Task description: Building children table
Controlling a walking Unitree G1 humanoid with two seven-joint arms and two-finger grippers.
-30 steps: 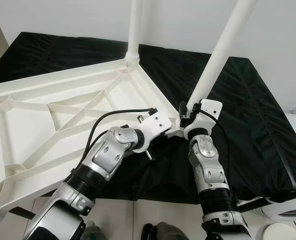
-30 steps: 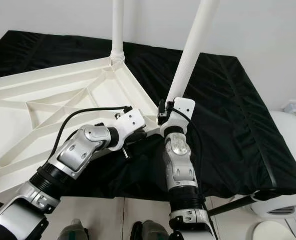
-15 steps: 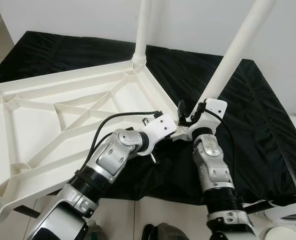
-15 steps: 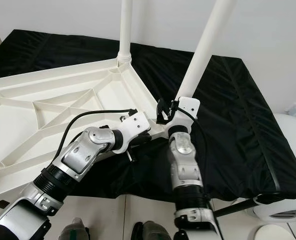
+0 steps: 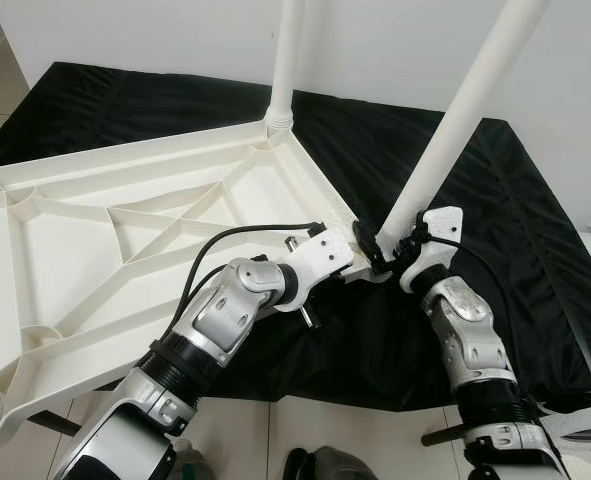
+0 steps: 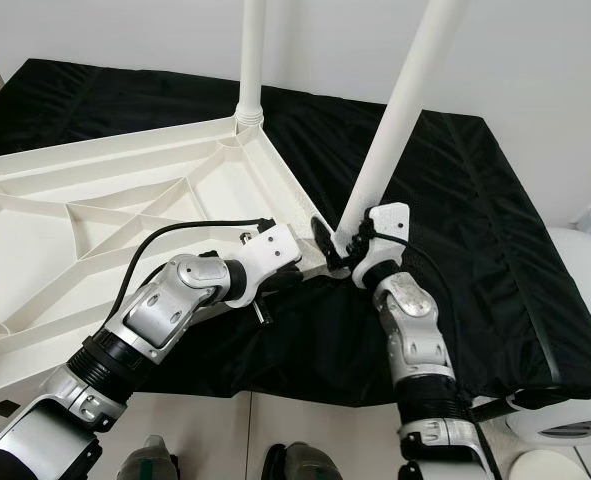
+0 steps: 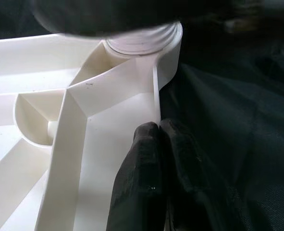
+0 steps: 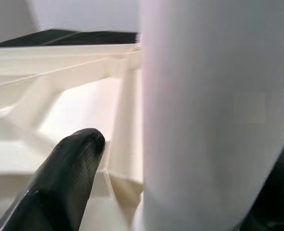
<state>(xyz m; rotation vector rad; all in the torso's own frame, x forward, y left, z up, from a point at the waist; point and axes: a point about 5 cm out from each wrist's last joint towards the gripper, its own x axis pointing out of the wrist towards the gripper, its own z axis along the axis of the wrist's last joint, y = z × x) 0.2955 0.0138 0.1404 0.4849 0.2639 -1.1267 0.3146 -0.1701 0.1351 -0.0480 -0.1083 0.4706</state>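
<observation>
a white plastic table top (image 5: pixel 125 230) lies upside down on a black cloth (image 5: pixel 495 230), its ribbed underside facing up. one white leg (image 5: pixel 287 60) stands upright in the far corner socket. a second white leg (image 5: pixel 465 110) leans out of the near corner socket, tilted toward the robot's right.

the left gripper (image 7: pixel 162 144) sits at the table top's edge close to that near corner. in the left wrist view its two black fingers (image 7: pixel 142 173) are pressed together over the thin white rim, one on each side of it, so the jaws are clamped on the table top.

the right gripper (image 5: pixel 375 250) is at the base of the leaning leg, by the socket. in the right wrist view one black finger (image 8: pixel 60 178) shows on one side of the leg, which sits right against the camera. the other finger is hidden behind the leg, so i cannot tell whether the jaws are clamped on it or merely around it.
</observation>
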